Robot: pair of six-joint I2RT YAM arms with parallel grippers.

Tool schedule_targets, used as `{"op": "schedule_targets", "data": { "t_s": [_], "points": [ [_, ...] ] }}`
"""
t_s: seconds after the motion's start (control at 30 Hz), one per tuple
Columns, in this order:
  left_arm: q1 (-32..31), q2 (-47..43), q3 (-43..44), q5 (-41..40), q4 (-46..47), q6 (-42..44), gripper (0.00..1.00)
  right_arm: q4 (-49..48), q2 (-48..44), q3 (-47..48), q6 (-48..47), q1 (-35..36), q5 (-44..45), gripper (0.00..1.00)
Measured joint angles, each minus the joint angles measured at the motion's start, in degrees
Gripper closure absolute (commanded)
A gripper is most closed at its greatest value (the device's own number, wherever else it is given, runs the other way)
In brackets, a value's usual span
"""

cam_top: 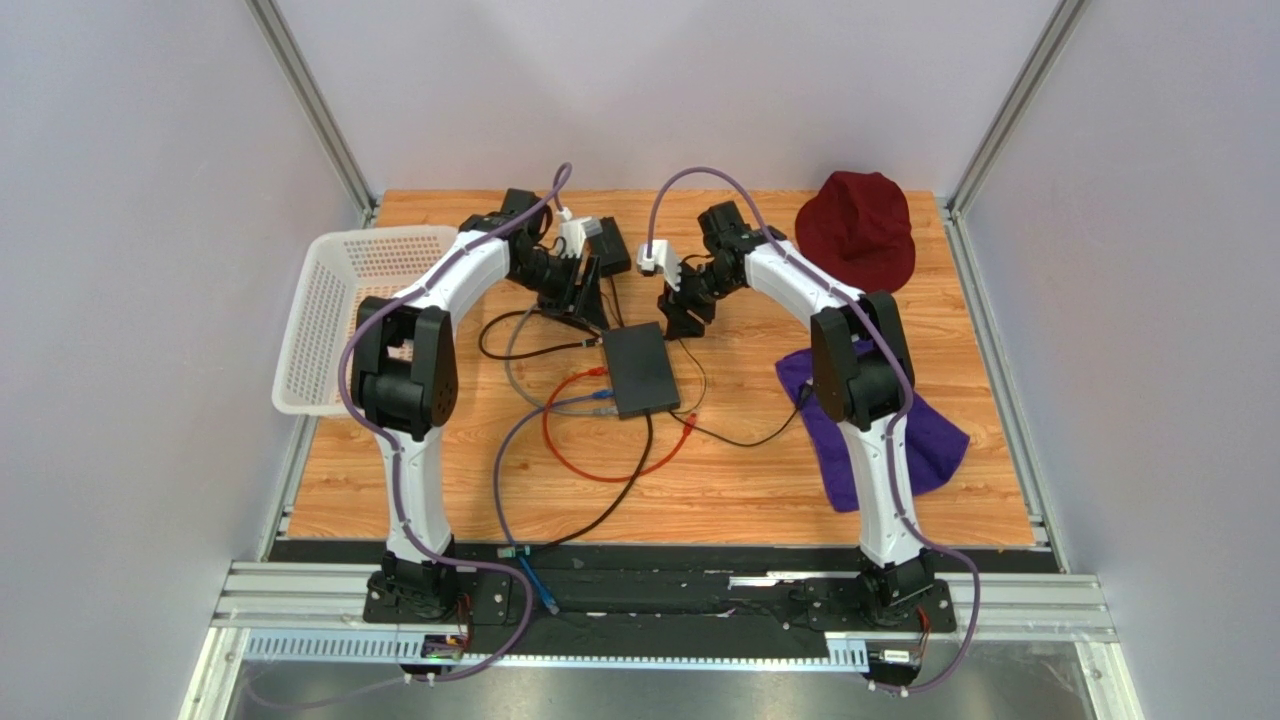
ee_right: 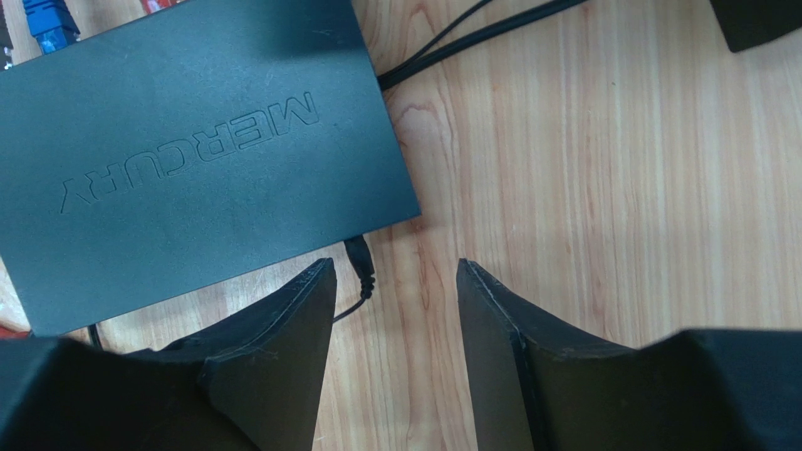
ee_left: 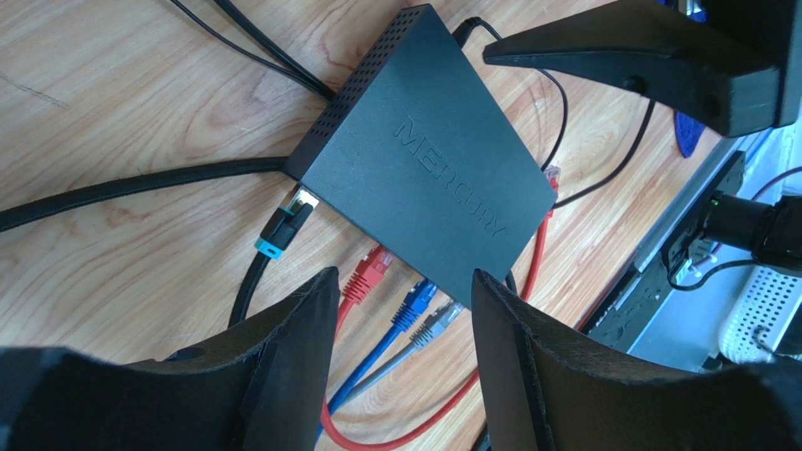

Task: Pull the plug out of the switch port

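The flat black switch (cam_top: 639, 371) marked MERCURY lies mid-table. In the left wrist view the switch (ee_left: 424, 169) has a black plug with a cyan tab (ee_left: 282, 227), a red plug (ee_left: 369, 274), a blue plug (ee_left: 417, 301) and a grey plug (ee_left: 441, 321) in the socket row along its near edge. My left gripper (ee_left: 405, 282) is open and empty above that row; it hovers at the switch's far left corner (cam_top: 579, 308). My right gripper (ee_right: 395, 268) is open and empty beside the switch (ee_right: 188, 150), with a thin black power plug (ee_right: 360, 263) at its left finger. It hovers at the far right corner (cam_top: 681, 318).
A black adapter brick (cam_top: 609, 245) sits behind the left gripper. A white basket (cam_top: 353, 308) stands at the left edge, a dark red hat (cam_top: 857, 225) at the back right, a purple cloth (cam_top: 902, 428) on the right. Red, blue, grey and black cables (cam_top: 601, 450) loop to the left and front of the switch.
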State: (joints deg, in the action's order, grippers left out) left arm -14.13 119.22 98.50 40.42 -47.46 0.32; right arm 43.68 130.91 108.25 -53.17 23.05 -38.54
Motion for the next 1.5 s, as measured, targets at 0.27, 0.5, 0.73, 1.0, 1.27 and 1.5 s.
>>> {"op": "schedule_targets", "data": {
  "t_s": [0.27, 0.5, 0.73, 1.0, 1.27, 1.5],
  "points": [
    [0.00, 0.66, -0.15, -0.07, 0.13, -1.22, 0.38, 4.15, 0.28, 1.09, -8.76, 0.37, 0.35, 0.51],
    [0.00, 1.14, -0.15, -0.22, 0.15, -2.38, 0.38, 6.23, 0.28, 1.05, -15.34, 0.72, 1.57, 0.53],
    [0.00, 1.18, -0.15, -0.33, 0.15, -3.15, 0.38, 4.17, 0.37, 0.15, -16.70, 1.29, 2.93, 0.56],
    [0.00, 1.40, -0.15, -0.31, 0.17, -3.48, 0.38, 2.58, 0.50, -0.74, -18.71, 1.90, 3.65, 0.67],
    [0.02, 1.42, -0.20, 0.33, 0.37, -4.22, 0.68, 2.67, 0.70, -2.19, -21.24, 2.56, 3.74, 0.84],
    [0.02, 2.47, -0.26, 7.76, 2.93, -6.21, 1.00, 2.38, 0.72, -2.58, -21.92, 2.75, 4.26, 0.97]
  ]
}}
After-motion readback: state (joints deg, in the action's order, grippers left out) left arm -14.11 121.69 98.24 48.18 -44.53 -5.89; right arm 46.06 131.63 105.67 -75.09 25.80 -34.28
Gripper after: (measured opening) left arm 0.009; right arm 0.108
